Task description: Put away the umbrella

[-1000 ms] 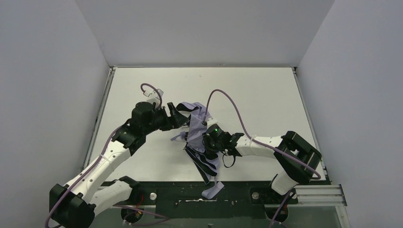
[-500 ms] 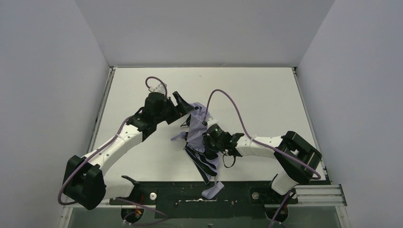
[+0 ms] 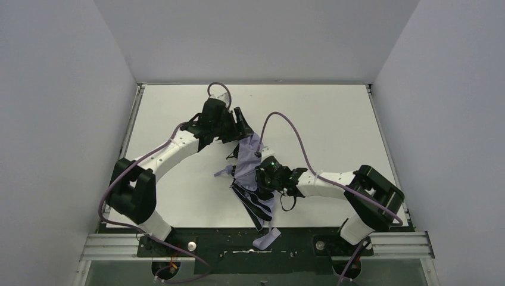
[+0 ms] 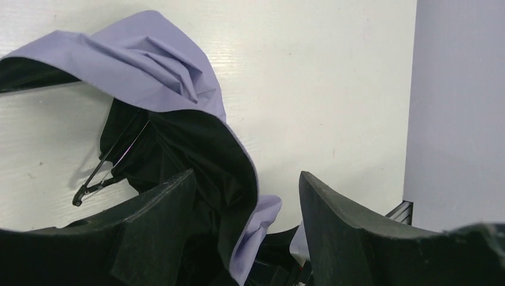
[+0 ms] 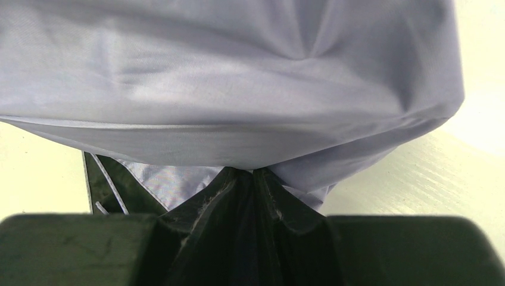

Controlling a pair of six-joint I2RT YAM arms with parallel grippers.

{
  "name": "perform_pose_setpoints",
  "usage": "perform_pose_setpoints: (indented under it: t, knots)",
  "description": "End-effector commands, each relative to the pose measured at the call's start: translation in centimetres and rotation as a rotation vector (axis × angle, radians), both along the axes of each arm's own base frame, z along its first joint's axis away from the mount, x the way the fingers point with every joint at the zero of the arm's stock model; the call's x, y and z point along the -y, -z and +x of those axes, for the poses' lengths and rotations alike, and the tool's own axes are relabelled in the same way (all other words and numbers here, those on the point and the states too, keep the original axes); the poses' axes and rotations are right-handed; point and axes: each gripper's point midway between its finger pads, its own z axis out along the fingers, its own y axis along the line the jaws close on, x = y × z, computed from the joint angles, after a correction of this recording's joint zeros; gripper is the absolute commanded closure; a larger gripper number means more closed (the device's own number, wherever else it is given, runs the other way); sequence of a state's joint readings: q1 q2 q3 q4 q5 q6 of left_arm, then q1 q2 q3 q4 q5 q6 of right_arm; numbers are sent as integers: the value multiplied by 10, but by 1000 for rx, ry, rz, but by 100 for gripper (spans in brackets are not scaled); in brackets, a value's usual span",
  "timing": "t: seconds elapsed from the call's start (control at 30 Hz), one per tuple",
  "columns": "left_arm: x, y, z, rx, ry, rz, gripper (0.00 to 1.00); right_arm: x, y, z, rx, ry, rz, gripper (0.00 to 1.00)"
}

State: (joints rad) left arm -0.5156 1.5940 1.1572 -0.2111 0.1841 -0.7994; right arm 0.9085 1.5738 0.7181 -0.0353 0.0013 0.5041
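Observation:
The umbrella [image 3: 250, 156] lies crumpled mid-table, lavender fabric outside and black lining showing, its near end reaching the black strip by the arm bases. My left gripper [image 3: 243, 124] is at the umbrella's far end. In the left wrist view that gripper [image 4: 247, 174] is open, and a fold of the umbrella [image 4: 155, 65] with a thin rib [image 4: 101, 170] hangs between its fingers [image 4: 357, 232]. My right gripper [image 3: 260, 179] is at the umbrella's middle. In the right wrist view it [image 5: 250, 173] is shut on a pinch of the lavender fabric [image 5: 238, 77].
White table [image 3: 333, 125] enclosed by grey walls on three sides. The right arm's purple cable [image 3: 286, 122] arcs over the table just right of the umbrella. A metal rail [image 3: 396, 243] runs along the near edge by the bases.
My left arm has swung back and to the right, from the umbrella's left side to its far end. The right gripper has kept its hold in place.

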Motion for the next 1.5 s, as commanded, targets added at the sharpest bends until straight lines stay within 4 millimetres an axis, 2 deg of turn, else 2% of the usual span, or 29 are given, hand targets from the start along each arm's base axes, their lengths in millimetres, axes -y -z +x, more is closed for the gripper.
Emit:
perform_pose_setpoints:
  t: [0.0,0.23,0.47,0.7,0.87,0.97,1.17,1.33,1.47]
  knots:
    - [9,-13,-4,35,140,85,40,37,31,-23,-91,22,-135,82]
    - [8,2,-17,-2,233,228,49,36,33,-24,-97,25,-129,82]
    - [14,5,-15,-7,283,295,55,37,32,-26,-99,24,-128,83]
    - [16,11,-9,-26,309,333,75,39,31,-28,-94,29,-126,83]
    - [12,6,-5,-38,269,268,89,35,31,-30,-98,25,-116,83]
    - [4,-15,6,12,219,209,100,33,33,-31,-101,24,-115,83]
    - [4,-75,20,142,186,6,100,28,36,-32,-106,22,-110,83]
    - [10,-122,14,230,201,-149,100,25,38,-32,-110,27,-103,83]
    - [11,-149,4,273,208,-216,100,23,41,-31,-119,61,-89,86]
